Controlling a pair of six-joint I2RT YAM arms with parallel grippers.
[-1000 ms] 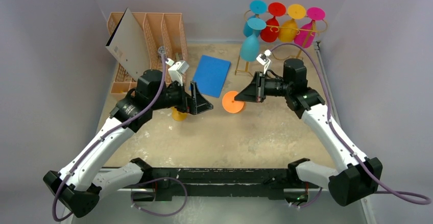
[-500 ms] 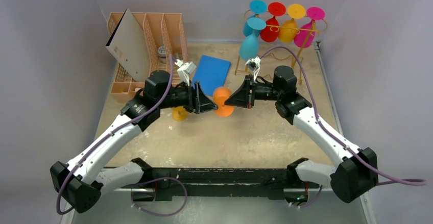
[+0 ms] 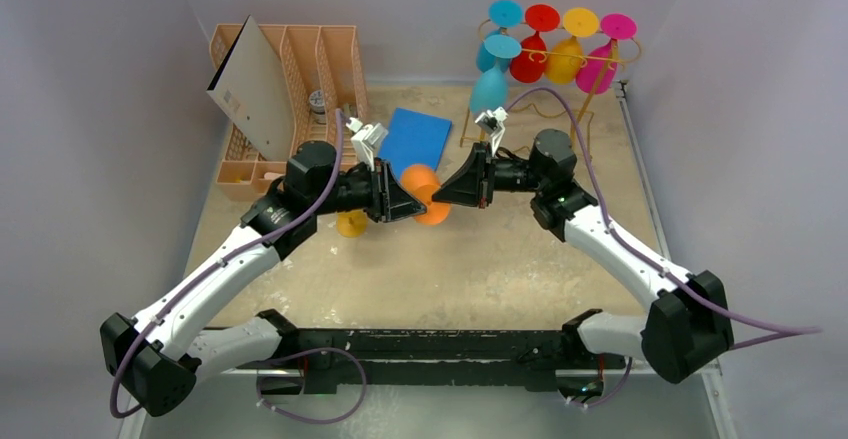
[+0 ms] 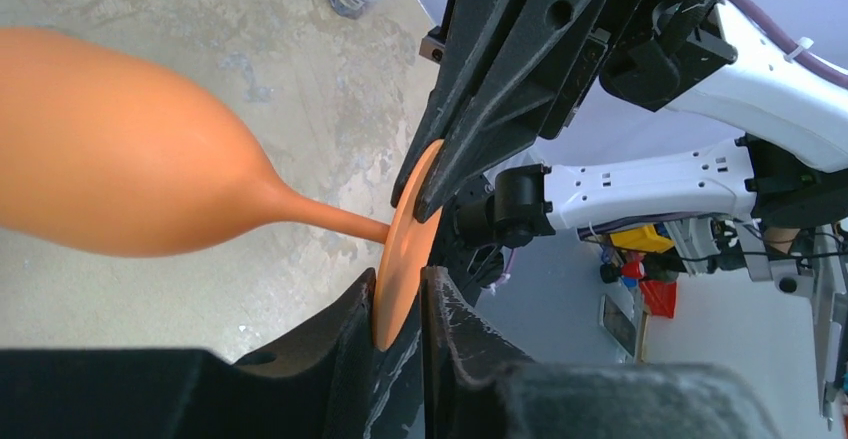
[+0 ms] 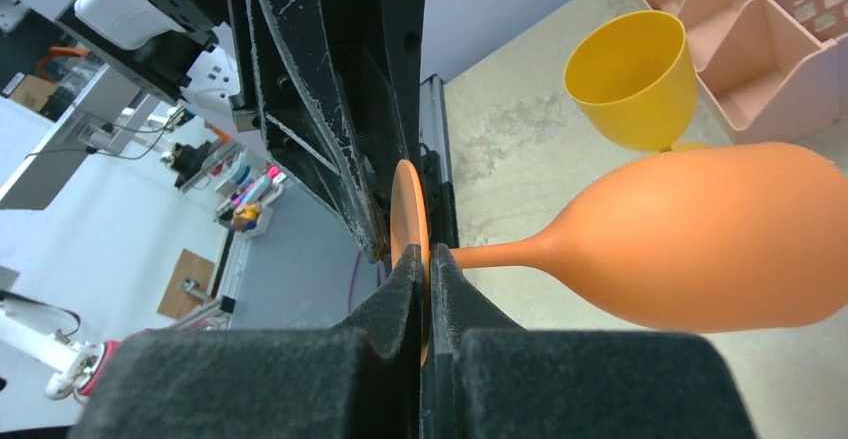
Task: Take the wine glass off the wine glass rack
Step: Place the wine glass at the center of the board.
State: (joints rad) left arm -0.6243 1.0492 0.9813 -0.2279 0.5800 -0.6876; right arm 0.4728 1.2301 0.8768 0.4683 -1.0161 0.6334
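An orange wine glass (image 3: 419, 179) hangs upside down above the middle of the table, between my two grippers. My right gripper (image 5: 427, 259) is shut on the rim of its round foot (image 5: 408, 214), with the bowl (image 5: 700, 234) pointing down. My left gripper (image 4: 400, 284) straddles the opposite edge of the same foot (image 4: 405, 249). One pad touches the foot, and a narrow gap shows at the other. The gold wire wine glass rack (image 3: 545, 56) stands at the back right with several coloured glasses hanging upside down on it.
A yellow glass (image 3: 350, 224) stands upright on the table under my left arm. A peach file organizer (image 3: 300, 69) holding a leaning board (image 3: 250, 84) is at the back left. A small bottle (image 3: 318, 101) stands inside it. A blue sheet (image 3: 413, 146) lies behind the grippers.
My right gripper carried the orange glass leftward toward the left gripper. The left gripper moved in around the foot, and its jaws have narrowed from wide open.
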